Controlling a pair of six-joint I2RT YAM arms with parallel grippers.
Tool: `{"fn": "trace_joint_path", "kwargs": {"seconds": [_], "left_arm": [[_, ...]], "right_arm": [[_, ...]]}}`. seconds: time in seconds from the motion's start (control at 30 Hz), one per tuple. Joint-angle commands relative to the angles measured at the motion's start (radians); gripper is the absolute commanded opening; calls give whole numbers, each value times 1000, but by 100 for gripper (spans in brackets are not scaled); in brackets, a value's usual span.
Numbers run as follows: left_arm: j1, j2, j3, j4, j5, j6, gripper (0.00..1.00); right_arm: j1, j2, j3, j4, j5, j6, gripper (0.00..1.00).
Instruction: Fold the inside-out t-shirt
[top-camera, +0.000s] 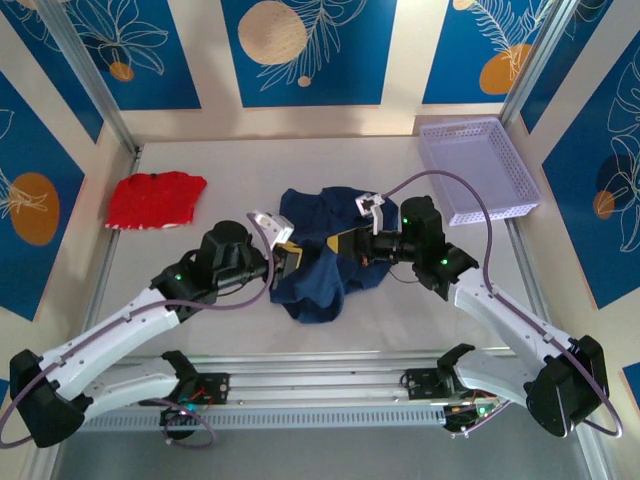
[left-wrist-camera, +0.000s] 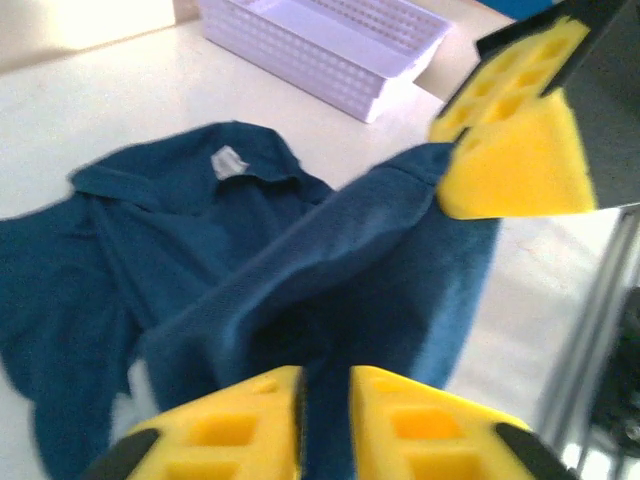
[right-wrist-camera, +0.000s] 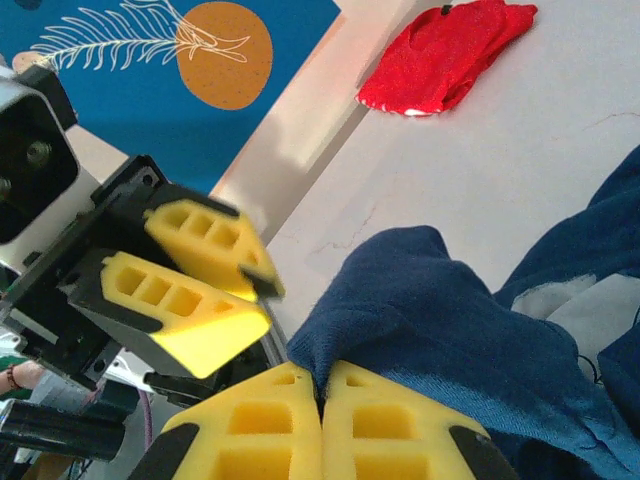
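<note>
Pinching the t-shirt (top-camera: 315, 285), your right tool clamps its cloth while your left tool (left-wrist-camera: 325, 390), still empty, closes near it, likely to lift a fold.

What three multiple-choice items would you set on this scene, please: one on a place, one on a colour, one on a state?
1. The red garment lies: A. far left on the table; B. dead centre; C. near right corner.
2. The basket is: A. green; B. lavender; C. black.
3. The right hand is: A. wide open; B. shut on the t-shirt; C. flat on bare tabletop.
Answers: 1 A, it sits at the left edge; 2 B, its mesh is pale purple; 3 B, it pinches navy cloth.
</note>
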Motion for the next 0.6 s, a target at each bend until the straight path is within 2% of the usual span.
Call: {"fn": "trace_joint_path", "kwargs": {"seconds": [0.0, 0.1, 0.13, 0.2, 0.27, 0.37, 0.5, 0.57], "left_arm": [[-8, 73, 29, 4, 57, 3, 10], [-5, 146, 62, 11, -9, 18, 8], [-5, 169, 71, 22, -11, 20, 11], [-5, 207, 88, 49, 9, 21, 21], [-3, 248, 105, 76, 9, 13, 36], [8, 304, 121, 117, -21, 0, 45], [35, 372, 133, 185, -34, -32, 45], [48, 404, 141, 229, 16, -48, 37]], "right_arm": [[2, 2, 13, 30, -18, 23, 0], [4, -6, 9, 31, -23, 22, 0], [4, -10, 6, 33, -23, 22, 0], [4, -15, 3, 37, -23, 23, 0], [4, -18, -2, 47, -31, 28, 0], [4, -28, -10, 51, -33, 28, 0], [0, -45, -21, 55, -33, 26, 0], [-3, -57, -29, 57, -30, 20, 0]]}}
